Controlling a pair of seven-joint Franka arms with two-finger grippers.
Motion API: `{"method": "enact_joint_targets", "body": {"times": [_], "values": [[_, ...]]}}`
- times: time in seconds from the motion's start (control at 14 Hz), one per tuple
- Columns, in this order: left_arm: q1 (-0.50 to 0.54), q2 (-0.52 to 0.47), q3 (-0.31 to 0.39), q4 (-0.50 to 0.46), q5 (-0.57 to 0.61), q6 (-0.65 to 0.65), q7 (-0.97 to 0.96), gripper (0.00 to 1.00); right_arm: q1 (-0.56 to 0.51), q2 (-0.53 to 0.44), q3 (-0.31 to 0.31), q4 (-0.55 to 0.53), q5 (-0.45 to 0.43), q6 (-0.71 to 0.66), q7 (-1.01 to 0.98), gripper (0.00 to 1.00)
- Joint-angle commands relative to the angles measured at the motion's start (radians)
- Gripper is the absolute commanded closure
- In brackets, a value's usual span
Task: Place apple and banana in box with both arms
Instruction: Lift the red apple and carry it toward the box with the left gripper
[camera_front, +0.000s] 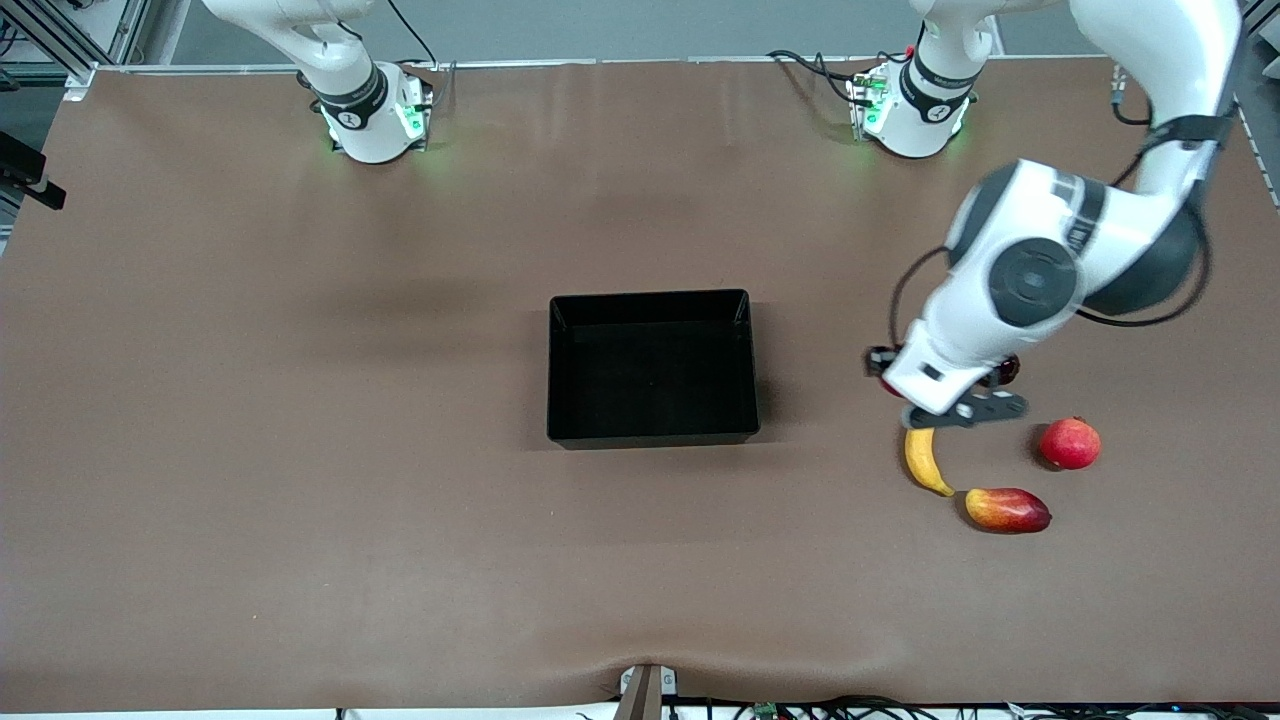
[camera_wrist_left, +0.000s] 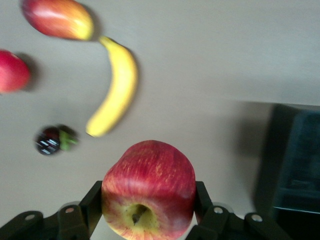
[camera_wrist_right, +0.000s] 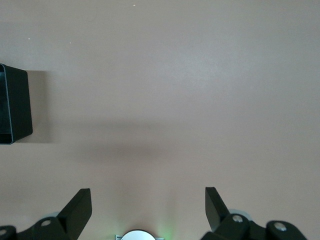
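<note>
The box (camera_front: 651, 366) sits empty mid-table, and the right gripper (camera_wrist_right: 148, 205) waits with its jaws apart over bare table near its base. The left gripper (camera_wrist_left: 149, 202) is clamped on the apple (camera_wrist_left: 149, 189), held in the air above the table beside the banana (camera_front: 927, 461), toward the left arm's end. This looks like the apple-carrying step; next it must travel over the box and let go, with the banana left to fetch.

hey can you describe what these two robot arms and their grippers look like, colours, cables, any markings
Both arms are glossy white with rounded links and dark grey bands at the joints. The left arm has a round grey joint cap and thin black cables looping along it. Each base glows green and shows a small round mark on its dark band. The left gripper and right gripper are black, with two flat angular fingers and small silver screws.
</note>
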Motion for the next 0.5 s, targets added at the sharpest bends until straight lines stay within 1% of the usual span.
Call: {"method": "enact_joint_targets", "body": {"times": [0.0, 0.07, 0.28, 0.43], "values": [[-0.008, 0.032, -0.102, -0.011, -0.01, 0.006, -0.151, 1.0, -0.009, 0.008, 0.003, 0.026, -0.011, -0.017, -0.015, 0.0], [-0.032, 0.052, -0.112, -0.008, -0.01, 0.024, -0.197, 1.0, -0.009, 0.006, 0.004, 0.026, -0.019, -0.017, -0.015, 0.0], [-0.179, 0.131, -0.109, 0.0, 0.004, 0.159, -0.43, 1.0, -0.012, 0.006, 0.001, 0.026, -0.022, -0.018, -0.017, 0.0], [-0.207, 0.2, -0.107, 0.015, 0.018, 0.234, -0.51, 1.0, -0.009, 0.005, 0.003, 0.026, -0.022, -0.019, -0.015, 0.0]]}}
